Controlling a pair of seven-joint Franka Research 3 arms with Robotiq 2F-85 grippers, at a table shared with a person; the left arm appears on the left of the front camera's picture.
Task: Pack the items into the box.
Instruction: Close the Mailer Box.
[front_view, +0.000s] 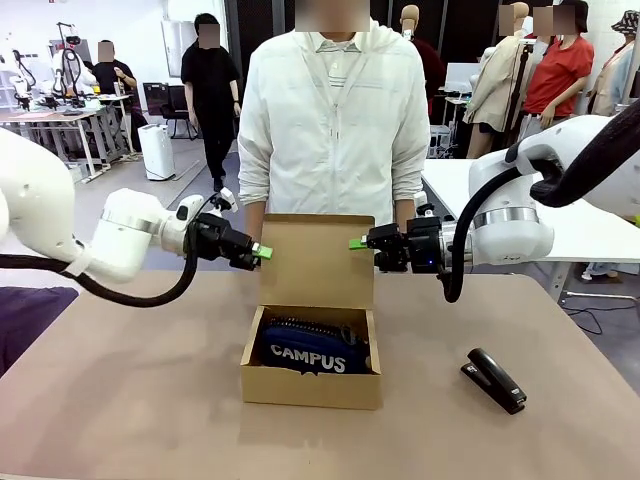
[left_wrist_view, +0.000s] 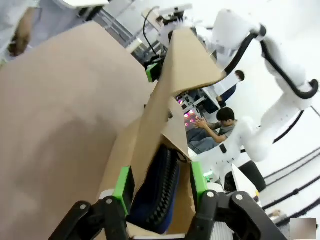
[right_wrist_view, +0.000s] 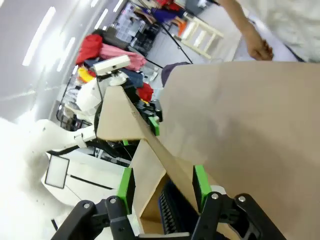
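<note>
Cardboard is seen nearest in the front view, where the box (front_view: 311, 385) sits at the near middle of the table (front_view: 120, 400) with the navy pouch (front_view: 308, 350) already lying inside, its white CAMPUS print facing up. A black stapler (front_view: 493, 379) lies to the right, well apart from the box. No utility knife can be made out, so whether it is packed cannot be told. Packing of the pouch is judged done; closing the lid is judged to be what is left.

Farther back, the lid flap (front_view: 316, 260) stands upright. The left gripper (front_view: 258, 252) is held just beside its left edge and the right gripper (front_view: 360, 242) just beside its right edge; both are partly open and nothing is gripped. Behind the flap a person stands at the far side.

From the left wrist view, the flap edge is shown passing between the green pads (left_wrist_view: 123, 183) with the pouch zipper visible below. The right wrist view shows the same from the opposite side
</note>
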